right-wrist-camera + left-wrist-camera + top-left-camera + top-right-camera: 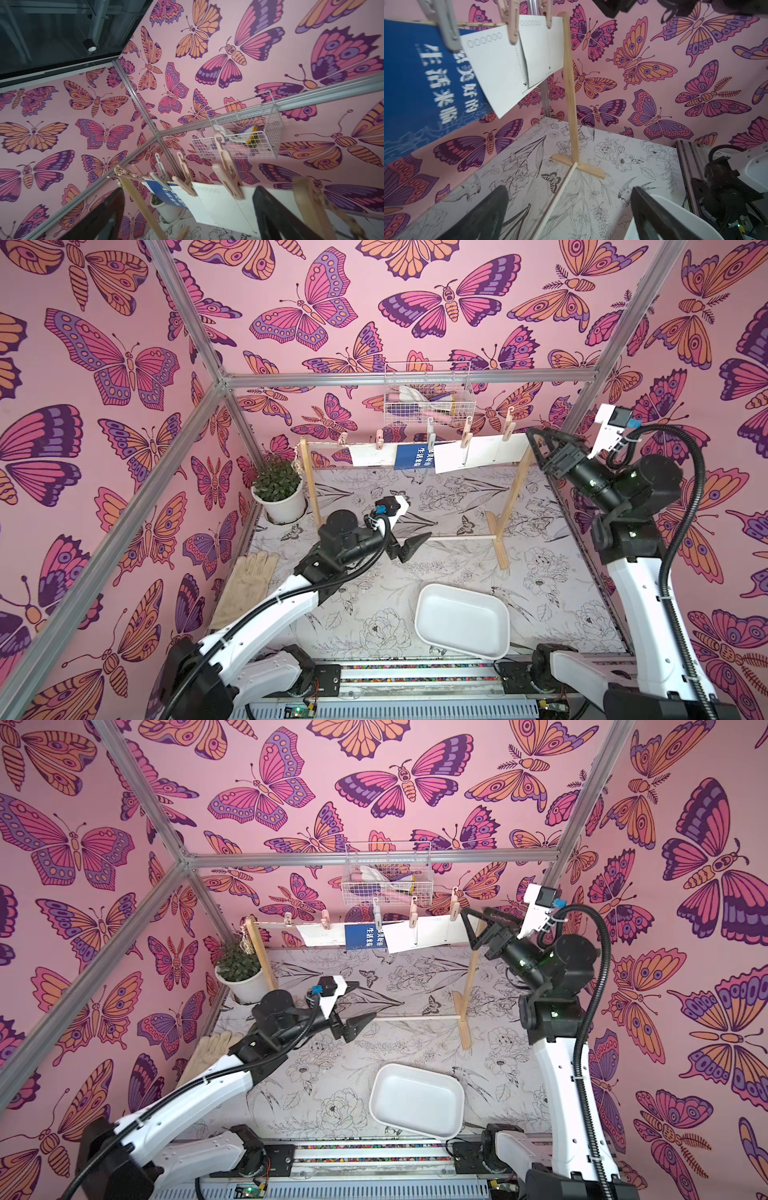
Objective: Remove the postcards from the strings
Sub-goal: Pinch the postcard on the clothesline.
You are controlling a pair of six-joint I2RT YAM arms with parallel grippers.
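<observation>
Zero removals to record so far.

Left wrist view: find left gripper (569,187) released, jaws wide apart, nothing between. Locate postcards (496,68) above and ahead of the jaws, well apart from them, pegged by clothespins (512,27) to the string (481,24); note the blue card nearest, two white ones beyond, toward the wooden post (570,83).

Right wrist view: find right gripper (189,188) likewise released and empty. Locate the card row just ahead of the jaws, one white card framed between them; contact not discernible.

Top views: confirm in both at least four cards hanging on the line; treat any further count as uncertain. Note white tray (461,620) low down, well apart from both pairs of jaws, holding no card. Judge every unpegging and lift-off as outstanding.
</observation>
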